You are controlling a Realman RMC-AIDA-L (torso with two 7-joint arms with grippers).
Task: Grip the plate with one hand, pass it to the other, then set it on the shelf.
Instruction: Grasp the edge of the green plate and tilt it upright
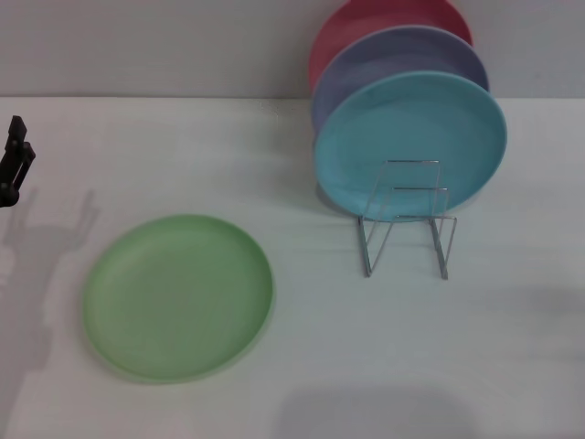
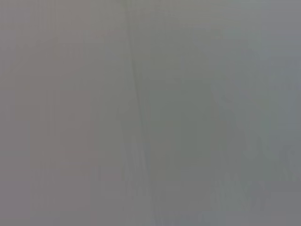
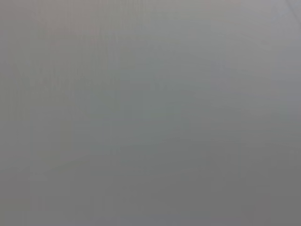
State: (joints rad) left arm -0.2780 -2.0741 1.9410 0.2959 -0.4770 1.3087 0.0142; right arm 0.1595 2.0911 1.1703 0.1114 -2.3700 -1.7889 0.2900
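Observation:
The light green plate point(image 1: 178, 295) lies flat on the white table at the front left of the head view. The silver wire rack point(image 1: 407, 219) stands to its right, with a turquoise plate point(image 1: 411, 142), a lavender plate point(image 1: 398, 64) and a red plate point(image 1: 366, 27) standing upright in its back slots. My left gripper point(image 1: 15, 160), all black, shows at the far left edge, above the table and well left of the green plate. My right gripper is out of view. Both wrist views show only blank grey.
The table's back edge meets a grey wall behind the rack. The rack's front slots point(image 1: 407, 240) hold nothing. Bare table point(image 1: 411, 347) lies in front of the rack and to the right of the green plate.

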